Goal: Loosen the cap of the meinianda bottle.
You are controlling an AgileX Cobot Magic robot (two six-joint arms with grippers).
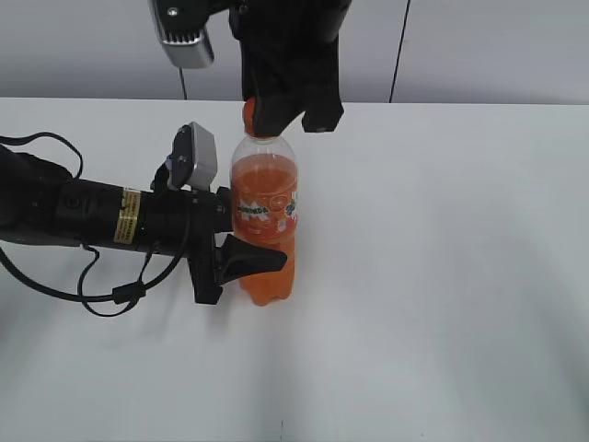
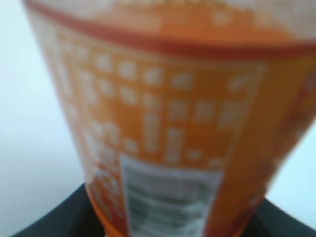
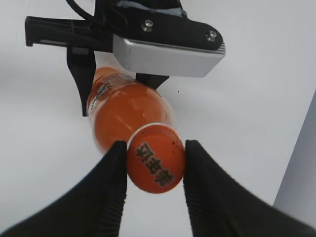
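Observation:
The meinianda bottle point(image 1: 265, 198) stands upright on the white table, full of orange drink with an orange label band. My left gripper point(image 1: 260, 264) comes in from the left and is shut on its lower body, one black finger across the front. In the left wrist view the blurred label point(image 2: 168, 128) fills the frame, with black fingers point(image 2: 57, 219) at both lower corners. My right gripper point(image 3: 155, 150) hangs from above, and its two ribbed fingers press both sides of the orange cap point(image 3: 156, 159). Seen from the exterior view, the cap point(image 1: 248, 112) peeks out beside the right gripper point(image 1: 264, 115).
The left arm point(image 1: 101, 216) lies low across the table's left side, with a looping black cable point(image 1: 110, 296) in front of it. The white table point(image 1: 442, 276) stretches to the right and front. A grey wall point(image 1: 479, 46) stands behind the far edge.

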